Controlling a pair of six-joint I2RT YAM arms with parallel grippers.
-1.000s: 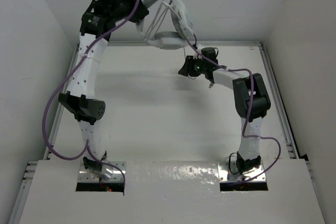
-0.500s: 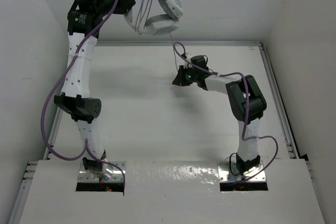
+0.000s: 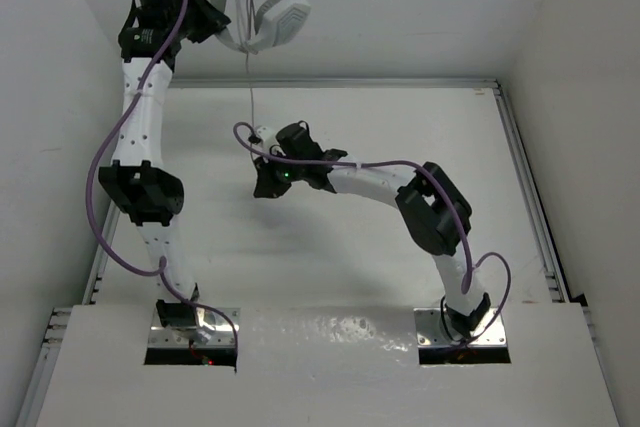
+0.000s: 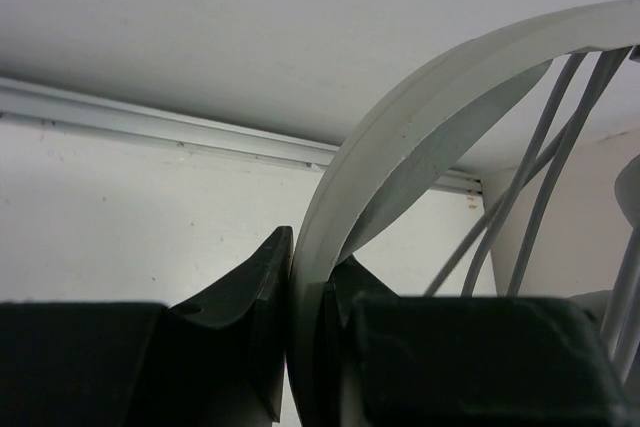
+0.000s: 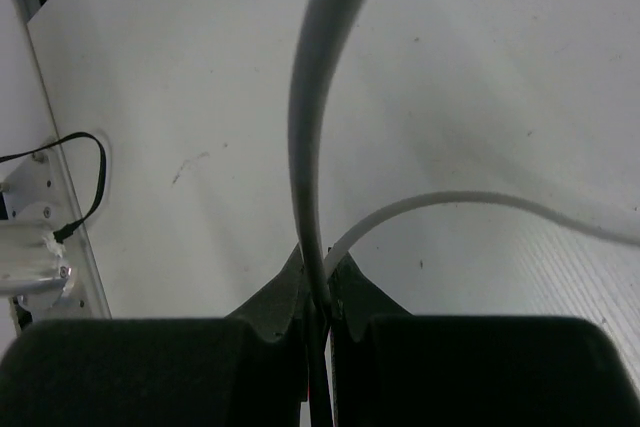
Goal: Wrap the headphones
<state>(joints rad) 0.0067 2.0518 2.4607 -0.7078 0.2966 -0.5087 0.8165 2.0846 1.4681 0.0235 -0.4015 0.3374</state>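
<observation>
The white headphones (image 3: 268, 7) hang high at the back left, held by their headband (image 4: 400, 137) in my left gripper (image 3: 213, 15), which is shut on it. Several turns of the pale cable (image 4: 545, 162) cross the headband. The thin cable (image 3: 249, 87) runs straight down from the ear cups to my right gripper (image 3: 262, 137), which is shut on it low over the table, left of centre. In the right wrist view the cable (image 5: 312, 117) passes between the jaws, and a loose end (image 5: 480, 202) curves off to the right.
The white table (image 3: 330, 247) has a metal rail (image 3: 525, 177) along its right and back edges. White walls stand on all sides. Purple arm cables (image 3: 95, 197) loop beside both arms. A small black wire (image 5: 70, 187) shows at the table's edge.
My left gripper has swung the headphones left and slightly down, turning them. My right gripper has moved left and nearer along the table with the cable, its arm stretched out.
</observation>
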